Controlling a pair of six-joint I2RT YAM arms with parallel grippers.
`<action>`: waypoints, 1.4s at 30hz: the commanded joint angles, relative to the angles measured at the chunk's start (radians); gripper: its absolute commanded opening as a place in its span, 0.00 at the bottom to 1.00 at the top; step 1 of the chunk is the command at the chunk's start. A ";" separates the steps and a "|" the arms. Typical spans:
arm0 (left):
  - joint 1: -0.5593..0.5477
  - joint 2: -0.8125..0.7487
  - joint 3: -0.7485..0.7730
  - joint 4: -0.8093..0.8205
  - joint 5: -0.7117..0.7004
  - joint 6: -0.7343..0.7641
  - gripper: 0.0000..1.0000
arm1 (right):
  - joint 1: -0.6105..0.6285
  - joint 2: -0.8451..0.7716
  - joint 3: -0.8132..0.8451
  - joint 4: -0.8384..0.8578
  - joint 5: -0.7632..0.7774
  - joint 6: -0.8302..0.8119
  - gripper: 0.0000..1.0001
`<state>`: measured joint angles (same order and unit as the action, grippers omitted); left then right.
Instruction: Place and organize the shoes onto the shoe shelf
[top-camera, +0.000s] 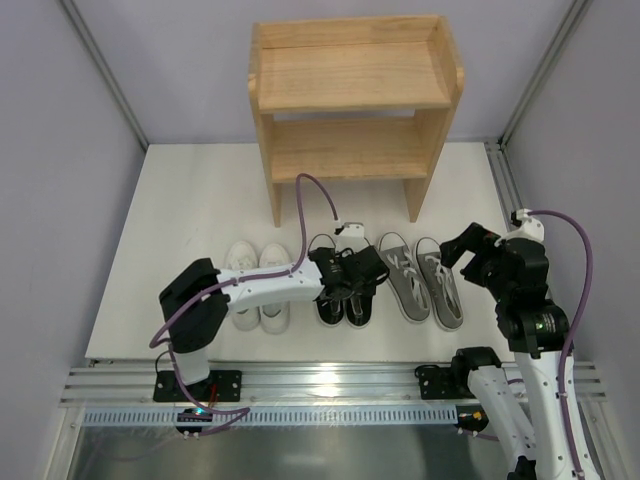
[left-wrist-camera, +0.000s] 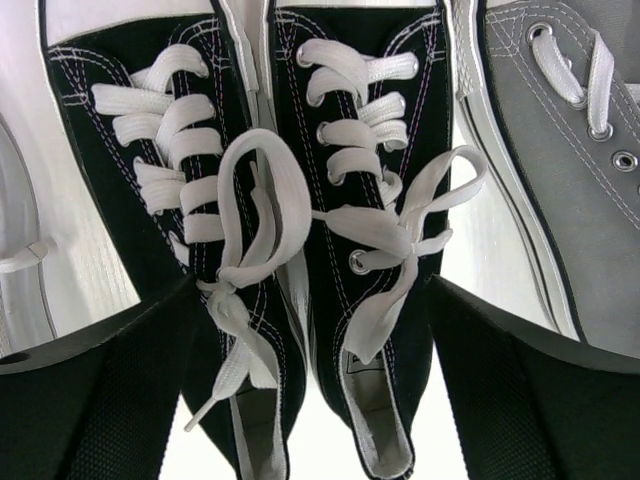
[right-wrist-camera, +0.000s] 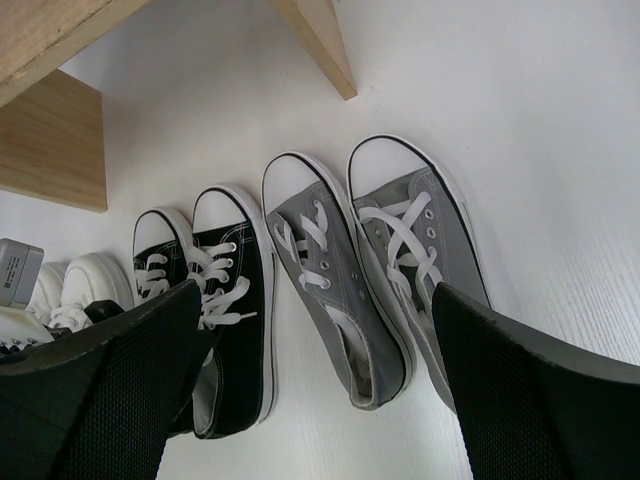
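A: Where is the left tool (top-camera: 350, 278) at this moment?
B: It is in the lower middle of the top view, directly over the black pair (top-camera: 331, 310). Its body covers a large part of these two shoes.
A: Is it open or closed?
B: Its jaws stand wide apart and it holds nothing. In the left wrist view one finger (left-wrist-camera: 90, 400) fills the lower left corner and the other fills the lower right corner. Both black shoes, with their white laces (left-wrist-camera: 355, 62), lie between the fingers, side by side and close together. I cannot tell whether the fingers touch the shoes.
A: And the other shoes?
B: The white pair (top-camera: 258, 285) is just to the left of the black pair in the frame. The grey pair (top-camera: 422, 282) is just to the right. All three pairs stand in one row on the white surface (top-camera: 180, 220), with the toes toward the top of the frame.
A: Where is the shoe shelf (top-camera: 350, 95)?
B: It is at the top centre of the top view, apart from the row. All six shoes are on the surface in front of it.
A: And the right tool (top-camera: 468, 256)?
B: It is at the right side of the frame, near the grey pair but not touching it. It is also spread wide and it carries nothing. In the right wrist view the grey pair appears in the middle of the frame, beyond its two dark fingers (right-wrist-camera: 530, 400). The black pair is to the left of it there.
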<state>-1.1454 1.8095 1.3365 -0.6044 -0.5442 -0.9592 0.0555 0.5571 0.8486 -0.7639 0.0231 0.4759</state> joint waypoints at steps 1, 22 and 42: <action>-0.010 0.013 0.041 -0.005 -0.056 -0.039 0.90 | -0.002 0.007 -0.003 0.029 -0.009 -0.011 0.97; -0.086 0.036 0.056 -0.075 -0.077 -0.180 0.45 | -0.002 0.000 -0.031 0.025 0.000 -0.016 0.97; -0.085 0.134 0.058 -0.118 -0.192 -0.263 0.49 | 0.000 0.001 -0.046 0.020 0.003 -0.023 0.97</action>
<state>-1.2293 1.9495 1.3872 -0.7525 -0.6628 -1.1984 0.0555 0.5568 0.8017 -0.7647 0.0235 0.4713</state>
